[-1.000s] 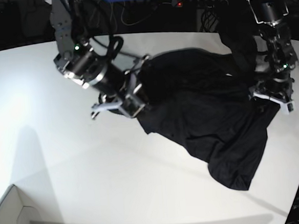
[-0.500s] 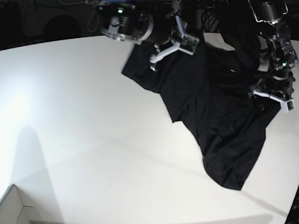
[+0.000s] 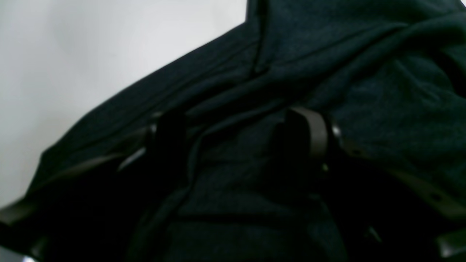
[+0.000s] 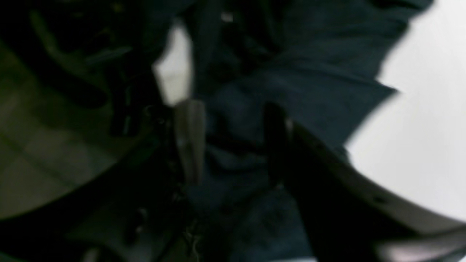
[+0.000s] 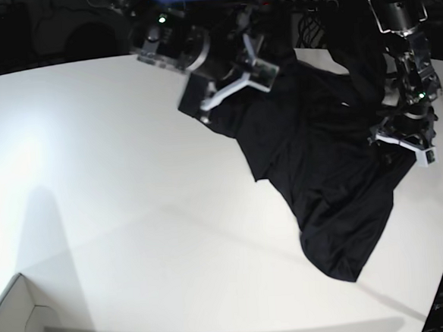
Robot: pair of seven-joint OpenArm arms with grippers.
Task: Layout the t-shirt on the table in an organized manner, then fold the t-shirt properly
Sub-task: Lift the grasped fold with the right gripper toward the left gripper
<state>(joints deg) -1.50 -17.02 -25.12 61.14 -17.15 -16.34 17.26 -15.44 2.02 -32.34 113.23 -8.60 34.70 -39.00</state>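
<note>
White table [image 5: 93, 182], black t-shirt [image 5: 321, 182] rumpled, right fingers [image 4: 189, 138] motion-blurred.

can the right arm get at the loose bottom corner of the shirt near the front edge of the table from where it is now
Probably not directly. The right gripper is at the far side of the table, over the t-shirt; the low corner lies nearer the left gripper. Only the shirt lies between, so nothing blocks a longer reach.

black t-shirt [image 5: 321, 174], crumpled, spread diagonally on white table [image 5: 116, 181], far right
</note>
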